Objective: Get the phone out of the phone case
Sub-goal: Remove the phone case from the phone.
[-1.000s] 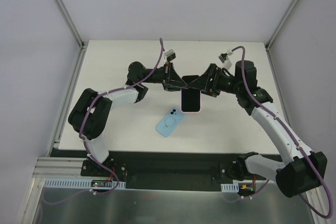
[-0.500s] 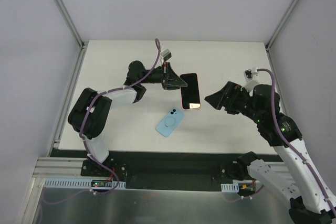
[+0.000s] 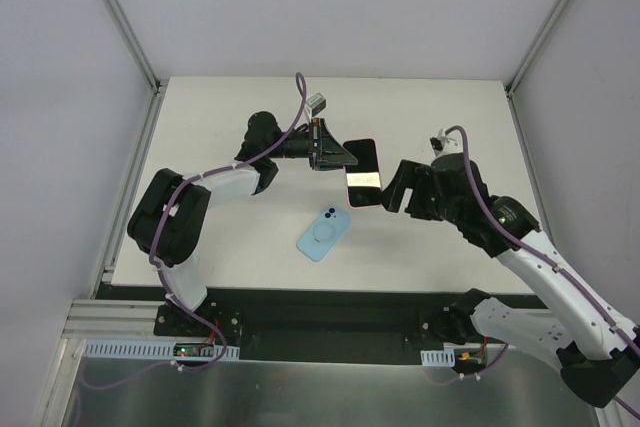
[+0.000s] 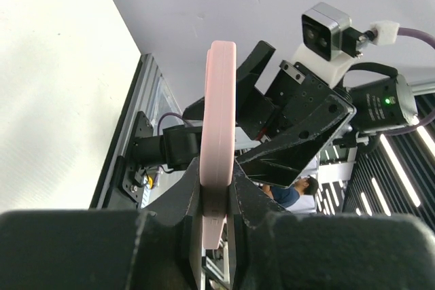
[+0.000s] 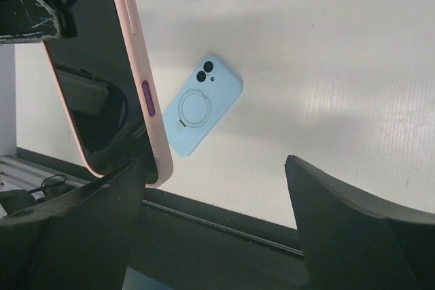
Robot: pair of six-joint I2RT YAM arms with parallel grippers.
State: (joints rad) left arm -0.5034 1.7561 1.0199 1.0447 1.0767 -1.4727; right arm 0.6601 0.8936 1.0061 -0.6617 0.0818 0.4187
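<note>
Pink-edged glossy black phone (image 3: 362, 174) clenched edgewise by left gripper (image 3: 333, 155); right gripper (image 3: 393, 189) spread open, empty; slip risked if pushed against thin edge hold.

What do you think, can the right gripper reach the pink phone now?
Probably yes: the open right gripper sits beside the pink phone, nothing between; the left gripper holds its far end.

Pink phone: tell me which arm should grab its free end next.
Right. The left tool is shut on one end of the pink phone, holding it off the table; the right tool is open, close beside its free corner.
</note>
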